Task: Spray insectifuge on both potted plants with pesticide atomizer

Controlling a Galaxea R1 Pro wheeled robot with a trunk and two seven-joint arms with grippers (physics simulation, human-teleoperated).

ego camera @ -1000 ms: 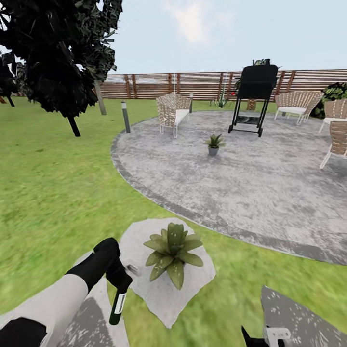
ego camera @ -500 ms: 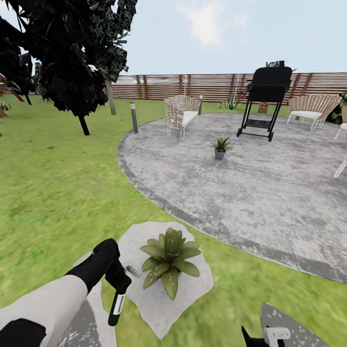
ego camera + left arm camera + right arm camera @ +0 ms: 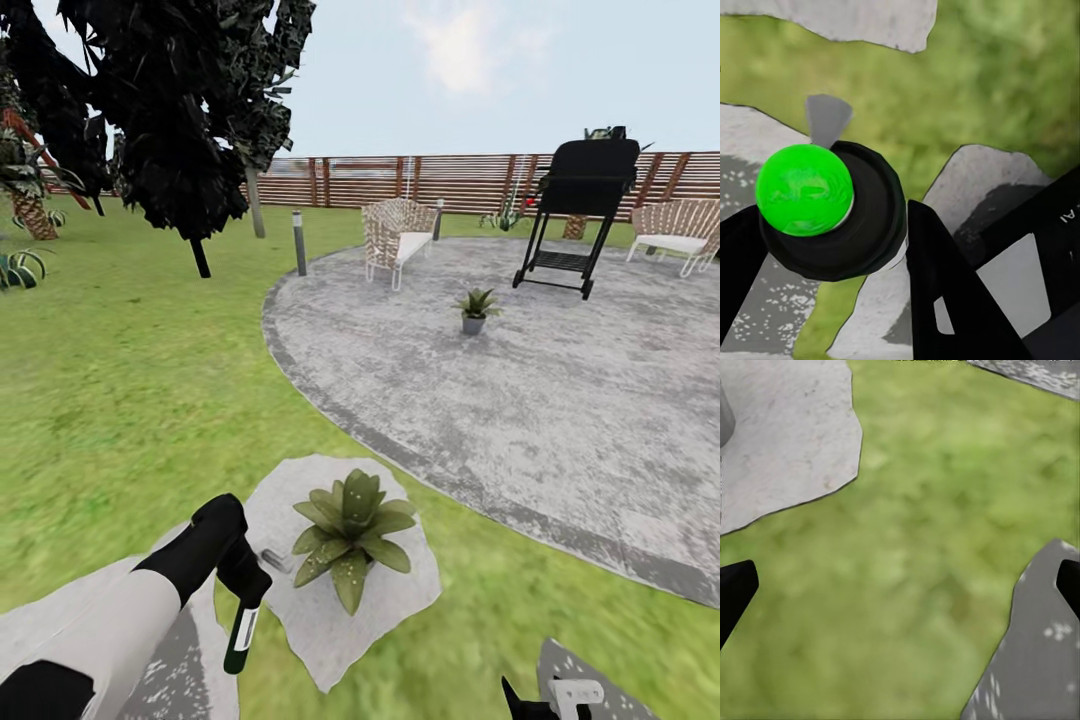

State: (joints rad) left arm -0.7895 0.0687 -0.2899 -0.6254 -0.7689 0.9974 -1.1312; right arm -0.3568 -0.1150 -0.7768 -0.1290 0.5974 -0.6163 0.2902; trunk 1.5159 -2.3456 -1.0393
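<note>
My left gripper [image 3: 246, 588] is shut on the pesticide atomizer [image 3: 240, 634], a slim dark bottle with a white label that hangs downward over the edge of a pale stepping stone [image 3: 400, 590]. In the left wrist view the atomizer [image 3: 832, 206] shows end-on with a bright green round end, between black fingers [image 3: 945, 277]. One potted plant [image 3: 349, 527] stands on that stone, just right of the bottle. The other potted plant [image 3: 475, 307] sits far off on the grey patio [image 3: 560, 400]. My right gripper [image 3: 900, 585] is open over lawn, and shows low in the head view [image 3: 545, 695].
A black grill [image 3: 577, 195], wicker chairs [image 3: 397, 235] and a short post [image 3: 298, 243] stand around the patio before the slatted fence [image 3: 420, 180]. A dark tree [image 3: 180, 110] rises at the left. A small grey piece [image 3: 275, 560] is part of what my left gripper holds.
The whole view has slid to the right, so the camera has turned left. My left gripper keeps the atomizer in the same pose beside the near plant.
</note>
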